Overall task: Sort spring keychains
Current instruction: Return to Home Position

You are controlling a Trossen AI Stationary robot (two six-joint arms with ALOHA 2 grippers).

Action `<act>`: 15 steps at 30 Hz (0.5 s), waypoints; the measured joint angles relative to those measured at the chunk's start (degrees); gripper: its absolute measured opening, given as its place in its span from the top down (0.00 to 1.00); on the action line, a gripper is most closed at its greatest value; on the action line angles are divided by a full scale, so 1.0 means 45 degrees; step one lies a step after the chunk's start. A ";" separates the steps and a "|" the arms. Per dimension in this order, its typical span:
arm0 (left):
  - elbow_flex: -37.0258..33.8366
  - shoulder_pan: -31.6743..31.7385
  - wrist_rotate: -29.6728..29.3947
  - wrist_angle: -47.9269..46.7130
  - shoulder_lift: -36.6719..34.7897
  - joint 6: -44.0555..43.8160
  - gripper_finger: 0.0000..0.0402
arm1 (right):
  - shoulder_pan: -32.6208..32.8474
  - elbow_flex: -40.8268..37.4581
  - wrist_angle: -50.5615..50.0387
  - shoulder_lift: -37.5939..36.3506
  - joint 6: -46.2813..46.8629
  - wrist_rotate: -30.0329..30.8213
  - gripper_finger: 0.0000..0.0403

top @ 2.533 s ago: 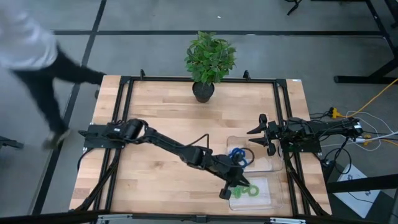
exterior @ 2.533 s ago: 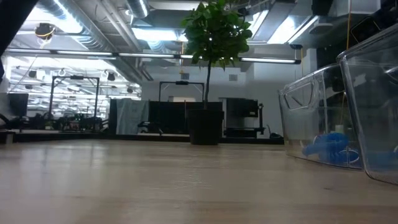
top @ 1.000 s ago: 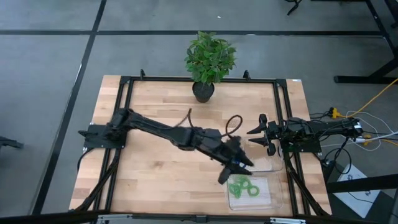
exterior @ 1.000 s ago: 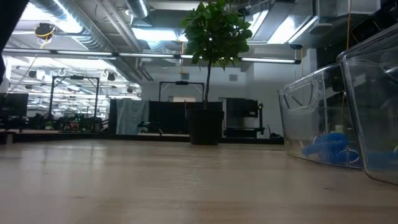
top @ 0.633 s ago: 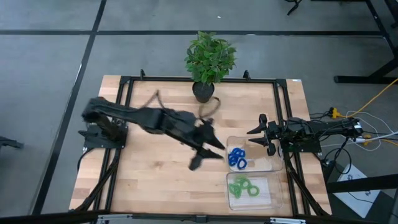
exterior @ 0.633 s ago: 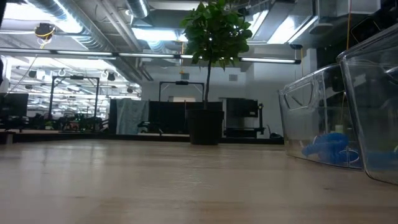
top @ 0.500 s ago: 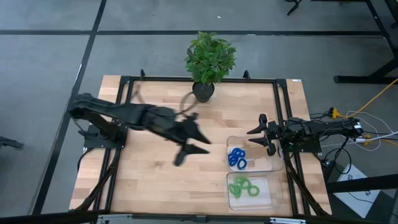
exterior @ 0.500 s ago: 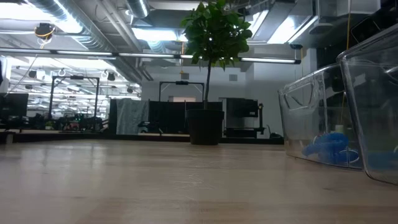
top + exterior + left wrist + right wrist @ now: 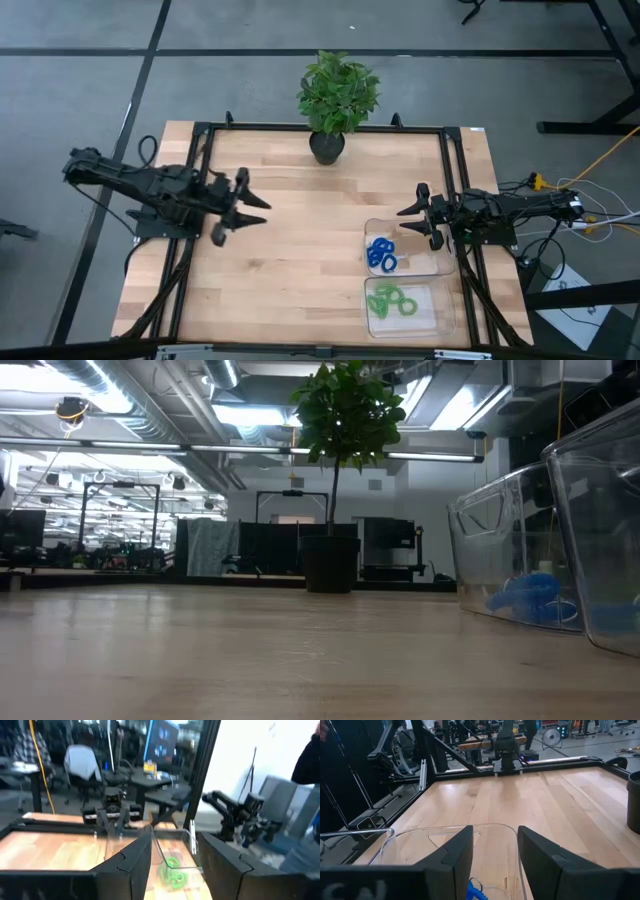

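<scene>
Lying sorted in two clear trays (image 9: pixel 425 260) — blue spring keychains (image 9: pixel 381 253), green spring keychains (image 9: pixel 390 300); left gripper (image 9: pixel 244 208), right gripper (image 9: pixel 416 216) — fingers apart

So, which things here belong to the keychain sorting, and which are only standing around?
Job:
- blue keychains in upper bin
- green keychains in lower bin
- left pincer, open
- right pincer, open

Not the job:
- plant
</scene>
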 joint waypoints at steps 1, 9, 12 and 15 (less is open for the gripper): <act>-0.0782 0.0076 0.0000 0.0576 -0.0571 -0.0057 0.61 | 0.0000 -0.0003 0.0000 -0.0001 0.0000 0.0000 0.62; -0.5907 0.0739 0.0568 0.4617 -0.4491 -0.0223 0.61 | 0.0000 0.0001 0.0000 -0.0001 0.0000 0.0000 0.62; -0.7219 0.1053 0.0641 0.5094 -0.5813 -0.0703 0.61 | 0.0001 -0.0004 0.0000 0.0004 0.0000 0.0000 0.62; -0.8136 0.1387 0.0646 0.5077 -0.7130 -0.1165 0.61 | 0.0000 0.0001 0.0000 0.0004 0.0000 0.0000 0.62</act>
